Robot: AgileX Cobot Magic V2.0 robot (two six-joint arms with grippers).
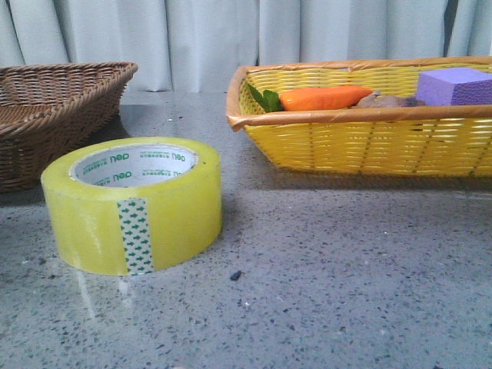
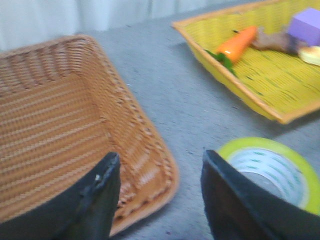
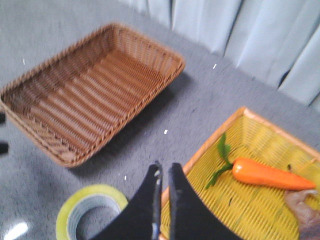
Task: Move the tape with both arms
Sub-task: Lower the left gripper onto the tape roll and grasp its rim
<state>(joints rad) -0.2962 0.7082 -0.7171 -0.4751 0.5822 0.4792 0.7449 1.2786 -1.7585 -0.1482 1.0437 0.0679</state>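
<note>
The yellow tape roll (image 1: 134,204) lies flat on the grey table, its green-and-white tab strip facing the camera. It also shows in the left wrist view (image 2: 272,170) and in the right wrist view (image 3: 90,212). My left gripper (image 2: 160,172) is open and empty, high above the table between the brown basket and the tape. My right gripper (image 3: 165,172) is shut and empty, high above the near edge of the yellow basket, beside the tape. Neither gripper shows in the front view.
A brown wicker basket (image 1: 46,115) stands at the left; it shows empty in the right wrist view (image 3: 95,90). A yellow basket (image 1: 361,131) at the right holds an orange carrot toy (image 1: 323,98), a purple foam block (image 1: 453,86) and a brownish item.
</note>
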